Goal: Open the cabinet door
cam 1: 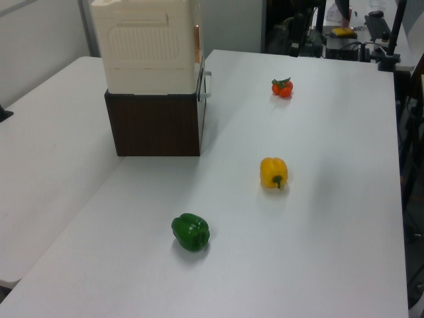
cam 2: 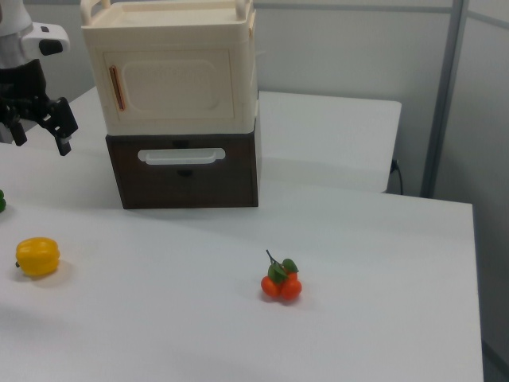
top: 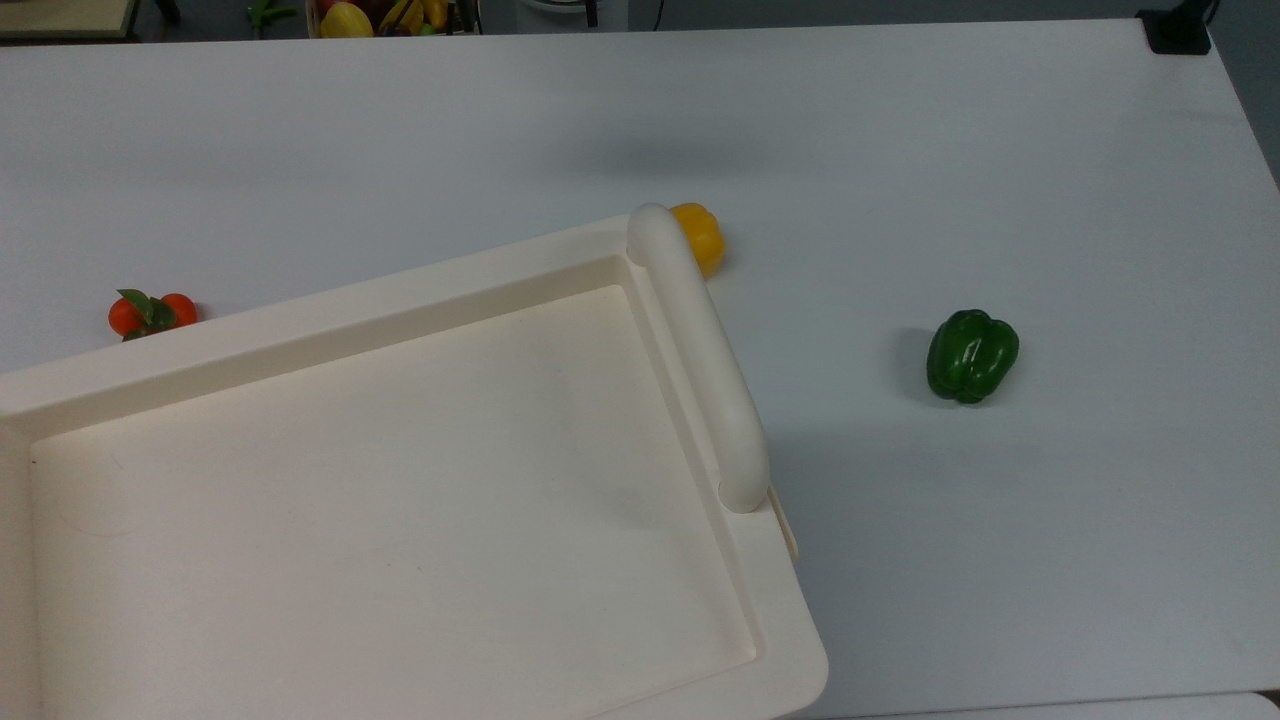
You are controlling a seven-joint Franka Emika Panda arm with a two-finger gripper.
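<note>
Nothing opened yet: in the right view the cabinet door [cam 2: 173, 87] sits flush and shut on the cream upper unit, brown handle strip on its left edge. The pincer [cam 2: 38, 127] hangs beside it, fingers spread, holding nothing, not touching.

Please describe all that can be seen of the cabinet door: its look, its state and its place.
The cabinet door is a cream panel, plastic by its look, on the front of the cream upper unit, above the dark brown drawer. It has a raised rounded rectangular frame and a thin orange-brown strip along the right view's left edge. It stands upright, flush with the front, so it looks closed. Nothing touches it; the gripper hangs apart on the right view's left.
</note>
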